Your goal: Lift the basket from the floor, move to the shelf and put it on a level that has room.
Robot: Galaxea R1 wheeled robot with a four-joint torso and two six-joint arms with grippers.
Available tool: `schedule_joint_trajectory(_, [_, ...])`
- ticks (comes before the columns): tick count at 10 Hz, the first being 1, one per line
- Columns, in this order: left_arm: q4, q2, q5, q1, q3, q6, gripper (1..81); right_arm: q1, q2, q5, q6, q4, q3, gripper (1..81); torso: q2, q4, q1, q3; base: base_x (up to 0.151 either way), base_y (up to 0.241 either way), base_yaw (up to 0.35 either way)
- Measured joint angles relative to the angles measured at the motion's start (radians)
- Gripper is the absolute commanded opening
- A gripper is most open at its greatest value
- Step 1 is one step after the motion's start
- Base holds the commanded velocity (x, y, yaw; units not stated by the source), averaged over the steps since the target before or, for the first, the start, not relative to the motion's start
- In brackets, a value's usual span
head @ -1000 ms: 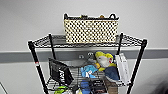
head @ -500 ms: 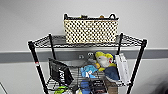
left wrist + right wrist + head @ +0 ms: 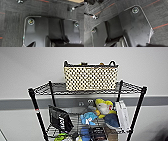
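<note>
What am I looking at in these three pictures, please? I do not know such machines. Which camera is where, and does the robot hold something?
This is a wheeled robot with two arms. The head view looks from high on the robot at a black wire shelf by a wall. The woven basket stands on its top level; plush toys and boxes lie on the tier below. The other two pictures come from cameras on the wrists, looking down at the dark carpet floor. The dark plates there are robot parts. The fingers are hard to make out, so I cannot tell whether the grippers are open, but they hold nothing.

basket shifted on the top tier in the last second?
No. The cream-and-dark checker-woven basket sits at the same spot on the black wire rack's top tier, between the same rear posts, as in both earlier head views.
</note>
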Motion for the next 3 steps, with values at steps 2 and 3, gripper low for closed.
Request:
schedule_joint_trajectory(2, [0.016, 0.057, 0.004, 0.035, -0.063, 0.000, 81.1, -0.012, 0.021, 0.015, 0.000, -0.029, -0.014, 81.1, 0.000, 0.000, -0.001, 0.000, 0.000, 0.000, 0.000])
schedule_joint_trajectory(3, [0.022, 0.072, 0.001, 0.034, -0.108, 0.000, 81.1, -0.010, 0.027, 0.019, 0.000, -0.046, -0.014, 81.1, 0.000, 0.000, -0.001, 0.001, 0.000, 0.000, 0.000])
